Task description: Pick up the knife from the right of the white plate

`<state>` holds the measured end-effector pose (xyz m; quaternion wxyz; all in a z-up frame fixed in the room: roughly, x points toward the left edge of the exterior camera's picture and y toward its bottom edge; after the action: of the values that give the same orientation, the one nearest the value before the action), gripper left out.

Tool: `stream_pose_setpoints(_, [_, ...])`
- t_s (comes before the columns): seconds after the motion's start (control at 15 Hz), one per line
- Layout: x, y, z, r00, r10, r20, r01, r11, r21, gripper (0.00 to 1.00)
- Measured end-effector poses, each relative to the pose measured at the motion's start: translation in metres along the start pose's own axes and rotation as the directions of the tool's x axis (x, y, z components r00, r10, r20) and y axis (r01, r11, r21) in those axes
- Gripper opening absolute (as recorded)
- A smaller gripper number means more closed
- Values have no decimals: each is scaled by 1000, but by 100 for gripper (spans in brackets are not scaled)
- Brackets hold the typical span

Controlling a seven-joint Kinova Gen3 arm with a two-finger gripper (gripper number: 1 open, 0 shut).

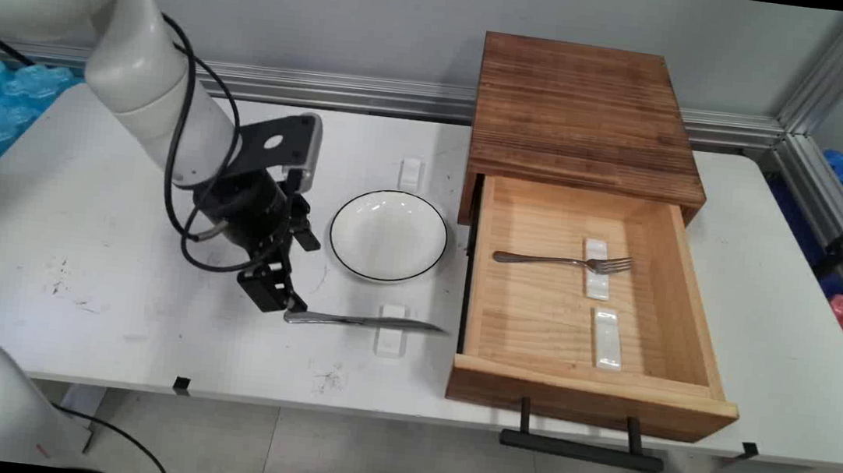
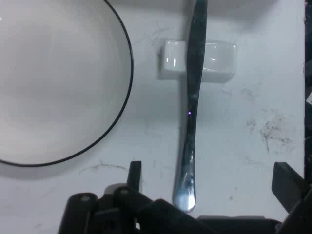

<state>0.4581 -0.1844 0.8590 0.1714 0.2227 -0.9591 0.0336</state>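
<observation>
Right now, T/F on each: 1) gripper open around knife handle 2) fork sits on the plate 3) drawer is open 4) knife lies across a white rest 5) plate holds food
1) False: the gripper is open, fingers still above the knife handle end.
2) False: the fork lies in the drawer, across a white rest.
3) True.
4) True: it crosses the rest beside the plate.
5) False: the plate is empty.
</observation>
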Motion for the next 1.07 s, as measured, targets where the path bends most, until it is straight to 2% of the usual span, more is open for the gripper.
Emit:
stream_pose_setpoints(0.47, [5, -1, 38, 1000, 8, -27, -9, 1000, -15, 100])
stream_pose_setpoints(1.07, [12, -8, 74, 999, 36, -29, -36, 999, -11, 100])
